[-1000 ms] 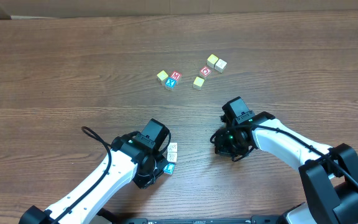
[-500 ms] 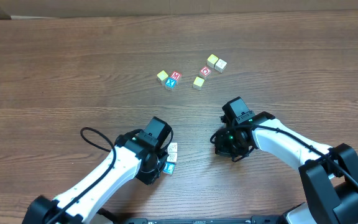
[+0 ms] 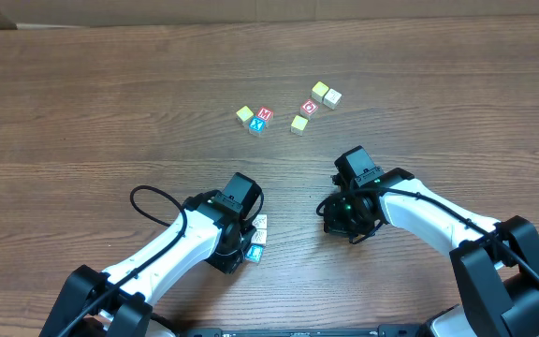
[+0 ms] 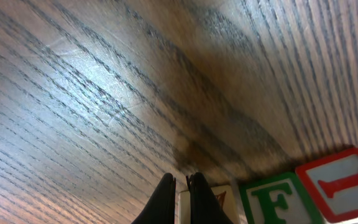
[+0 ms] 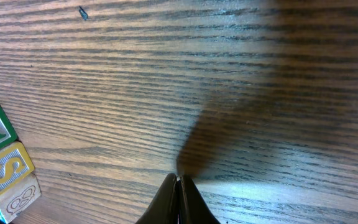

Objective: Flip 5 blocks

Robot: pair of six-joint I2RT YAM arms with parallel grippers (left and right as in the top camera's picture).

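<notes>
Both grippers sit low over the table (image 3: 82, 112) with nothing in them. The left gripper (image 4: 180, 185) has its jaws pressed nearly together and empty, and the right gripper (image 5: 178, 182) is fully closed on air, its tips at the wood. The blocks I care about lie immediately right of the left tips. A cream block (image 4: 221, 198) sits right against them, then the F block (image 4: 271, 200), then the I block (image 4: 339, 186), packed side by side. I can't tell whether my tips are actually touching the cream one, since the wrist view cuts it off at the bottom edge. A far group (image 3: 264, 114) of blocks lies well ahead of both grippers, out of easy reach from here. What worries me is the packing. If I nudge with closed jaws, the cream block may slide along the wood instead of tipping, and it could shove the F and I blocks with it or roll one I didn't mean to turn, which would muddle my count of five. If I open here, the right finger could come down on the cream block or wedge against its neighbour. The right gripper is well clear of that row, so I judge a collision between the arms unlikely unless both go for the same blocks.
</notes>
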